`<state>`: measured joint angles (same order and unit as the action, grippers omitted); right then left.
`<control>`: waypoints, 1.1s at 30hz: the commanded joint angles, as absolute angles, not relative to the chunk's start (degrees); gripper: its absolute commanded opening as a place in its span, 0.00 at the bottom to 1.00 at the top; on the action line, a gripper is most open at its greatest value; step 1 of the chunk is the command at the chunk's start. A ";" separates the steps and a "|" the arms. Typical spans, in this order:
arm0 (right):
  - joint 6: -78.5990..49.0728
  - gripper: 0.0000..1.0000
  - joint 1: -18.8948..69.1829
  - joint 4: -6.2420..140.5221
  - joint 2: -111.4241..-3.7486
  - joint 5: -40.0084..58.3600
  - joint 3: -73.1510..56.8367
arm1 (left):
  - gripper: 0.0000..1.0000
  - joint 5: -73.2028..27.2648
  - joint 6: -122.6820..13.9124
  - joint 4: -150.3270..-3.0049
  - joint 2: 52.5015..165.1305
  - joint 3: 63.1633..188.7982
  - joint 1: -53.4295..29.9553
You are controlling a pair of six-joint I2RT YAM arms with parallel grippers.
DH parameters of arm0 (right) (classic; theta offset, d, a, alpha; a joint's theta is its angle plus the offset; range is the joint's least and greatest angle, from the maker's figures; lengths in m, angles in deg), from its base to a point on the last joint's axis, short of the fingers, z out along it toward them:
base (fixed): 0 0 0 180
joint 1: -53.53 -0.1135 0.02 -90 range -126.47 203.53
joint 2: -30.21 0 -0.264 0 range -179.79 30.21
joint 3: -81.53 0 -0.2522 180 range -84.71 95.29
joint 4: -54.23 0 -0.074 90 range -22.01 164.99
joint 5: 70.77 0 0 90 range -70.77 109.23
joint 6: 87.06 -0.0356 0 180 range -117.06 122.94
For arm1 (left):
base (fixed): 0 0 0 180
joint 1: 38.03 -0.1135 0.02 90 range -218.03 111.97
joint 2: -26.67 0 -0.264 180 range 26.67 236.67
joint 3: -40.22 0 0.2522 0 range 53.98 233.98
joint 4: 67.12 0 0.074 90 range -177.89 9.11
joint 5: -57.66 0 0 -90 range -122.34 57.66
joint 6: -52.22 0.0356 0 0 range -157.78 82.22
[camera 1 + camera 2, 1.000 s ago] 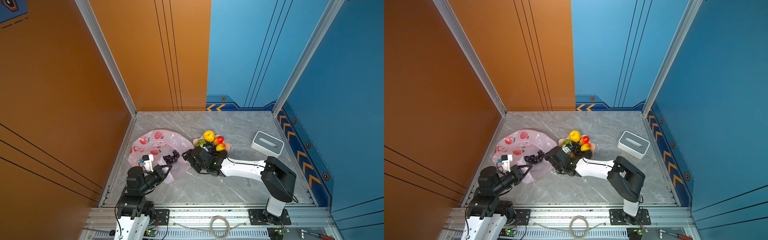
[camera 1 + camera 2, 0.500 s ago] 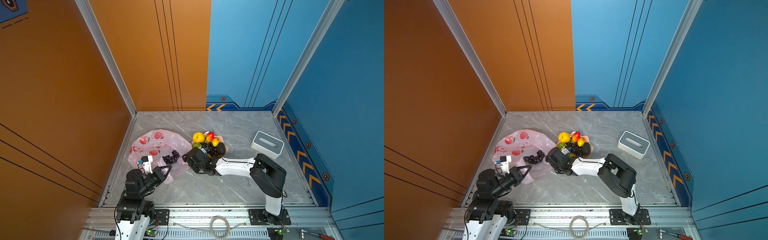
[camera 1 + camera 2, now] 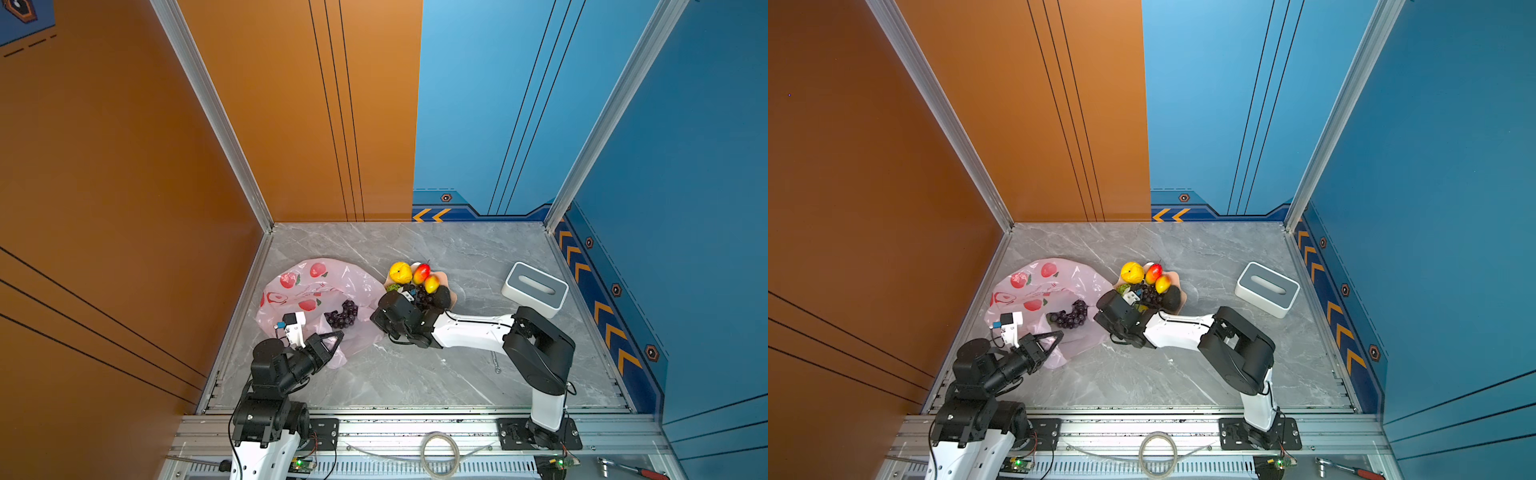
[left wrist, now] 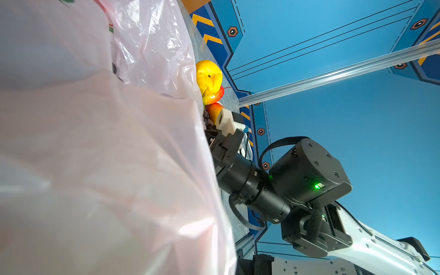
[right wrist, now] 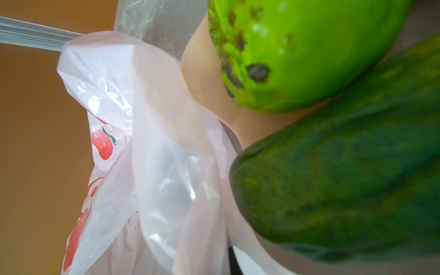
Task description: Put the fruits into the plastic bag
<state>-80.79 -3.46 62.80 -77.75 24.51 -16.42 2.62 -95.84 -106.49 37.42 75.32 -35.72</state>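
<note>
Grape bunch (image 3: 342,314), seemingly inside pink bag (image 3: 353,286)

Dark green oblong fruit (image 5: 345,166) blurred, edge-cropped.

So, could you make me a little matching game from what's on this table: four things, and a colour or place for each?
Things:
1. lemon
2. avocado
3. bag
4. box

Descriptions:
A. pale pink, with red prints
B. grey and white, alone on the right
C. yellow, at the far edge of the bowl
D. black, at the bowl's right edge

Pairs: 1-C, 2-D, 3-A, 4-B
</note>
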 commanded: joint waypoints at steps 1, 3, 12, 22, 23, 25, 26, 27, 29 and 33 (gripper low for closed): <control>-77.72 0.00 -2.40 63.64 -73.20 26.41 -13.29 | 0.00 2.81 -94.92 -107.91 36.54 74.84 -35.92; -77.78 0.00 -1.51 61.42 -72.50 25.01 -12.82 | 0.00 3.07 -94.50 -108.20 36.45 74.83 -35.91; -81.57 0.00 2.14 49.55 -72.46 20.50 -10.33 | 0.00 3.45 -92.56 -110.27 36.46 76.03 -35.92; -88.58 0.00 6.35 29.99 -76.57 13.89 -9.22 | 0.00 1.57 -91.83 -110.53 37.79 77.05 -35.92; -89.11 0.00 6.65 29.00 -78.07 11.75 -7.52 | 0.00 0.97 -91.70 -110.51 37.78 77.51 -35.92; -90.36 0.00 7.23 26.64 -81.03 8.64 -4.64 | 0.00 -0.71 -90.95 -110.88 37.47 79.12 -35.92; -91.21 0.00 7.54 26.19 -82.96 6.58 -2.73 | 0.00 -2.06 -90.14 -111.68 37.16 80.38 -35.91; -92.42 0.00 7.78 25.79 -85.00 4.71 -0.76 | 0.00 -3.54 -89.15 -112.56 36.73 81.91 -35.92; -94.24 0.00 8.19 24.51 -88.16 2.61 2.22 | 0.00 -6.72 -86.74 -114.95 35.82 85.01 -35.90; -94.51 0.00 8.35 24.59 -92.92 -0.83 7.54 | 0.00 -12.46 -81.39 -119.46 34.08 91.10 -35.85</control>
